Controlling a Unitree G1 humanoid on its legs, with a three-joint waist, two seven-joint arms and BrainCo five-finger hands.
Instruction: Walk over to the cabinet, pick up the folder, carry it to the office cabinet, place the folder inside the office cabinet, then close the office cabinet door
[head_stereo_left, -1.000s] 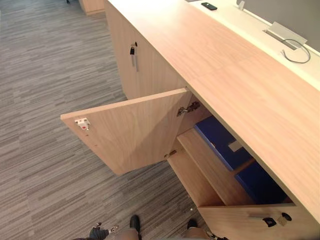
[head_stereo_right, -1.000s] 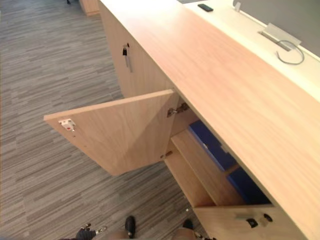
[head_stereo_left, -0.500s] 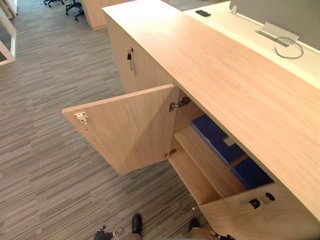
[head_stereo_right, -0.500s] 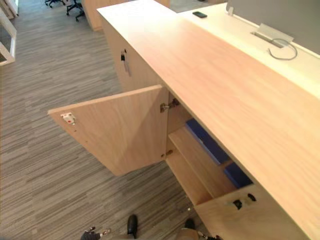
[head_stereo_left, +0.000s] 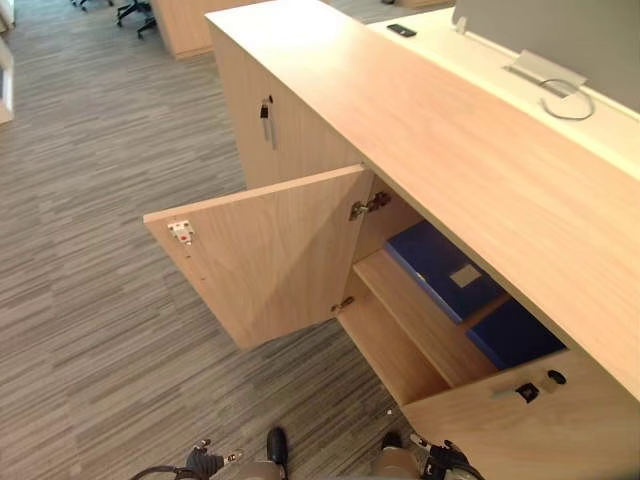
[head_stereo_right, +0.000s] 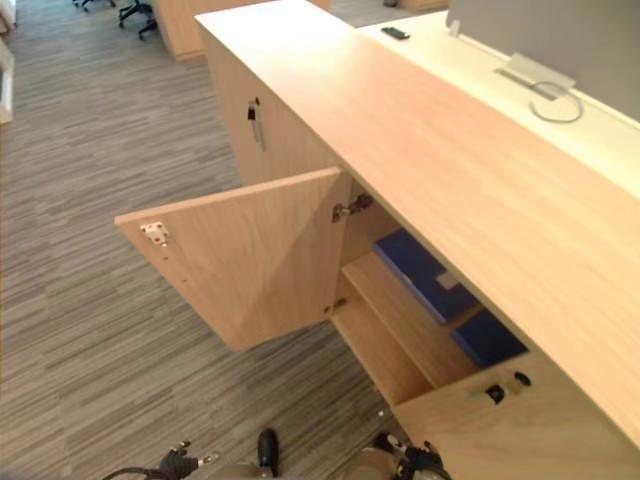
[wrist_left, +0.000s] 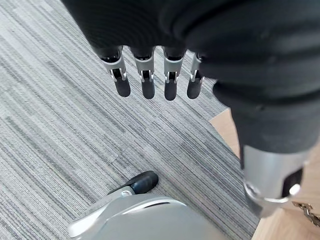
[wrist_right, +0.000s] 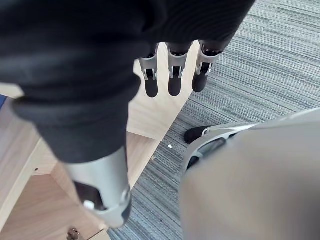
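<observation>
Folder (head_stereo_left: 445, 270) lies flat on the cabinet (head_stereo_left: 400, 110) shelf at 4 o'clock, door (head_stereo_left: 270, 250) (swung wide open) at its 9 o'clock. Left hand (wrist_left: 148, 80) and right hand (wrist_right: 174, 77) hang over carpet (wrist_left: 60, 125), fingers straight, holding nothing.

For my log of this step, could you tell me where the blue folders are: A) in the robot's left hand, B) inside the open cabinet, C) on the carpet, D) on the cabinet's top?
B: the blue folders lie flat on a shelf inside the cabinet, whose door stands open.
</observation>
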